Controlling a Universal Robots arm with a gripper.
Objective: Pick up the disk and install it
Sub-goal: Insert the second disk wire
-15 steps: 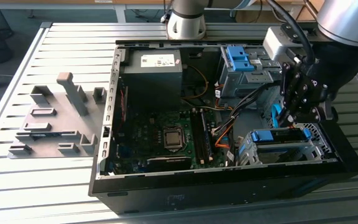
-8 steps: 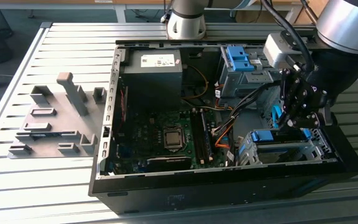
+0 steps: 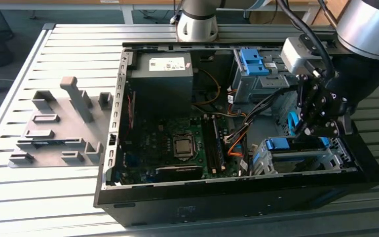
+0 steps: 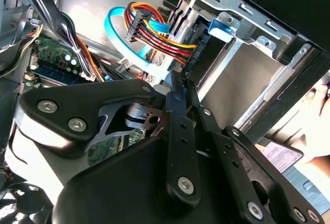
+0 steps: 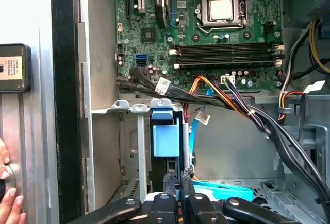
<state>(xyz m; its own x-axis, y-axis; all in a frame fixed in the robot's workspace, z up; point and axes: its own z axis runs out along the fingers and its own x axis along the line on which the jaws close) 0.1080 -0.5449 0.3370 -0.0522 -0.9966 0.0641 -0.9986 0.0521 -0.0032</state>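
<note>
Exterior view puts your claw (image 3: pixel 313 129) low inside the computer case (image 3: pixel 176 207), directly above the drive cage (image 3: pixel 301 160); its fingers look nearly closed, but you cannot tell if they grip the disk (image 5: pixel 166 139), standing on edge in that cage just ahead
</note>
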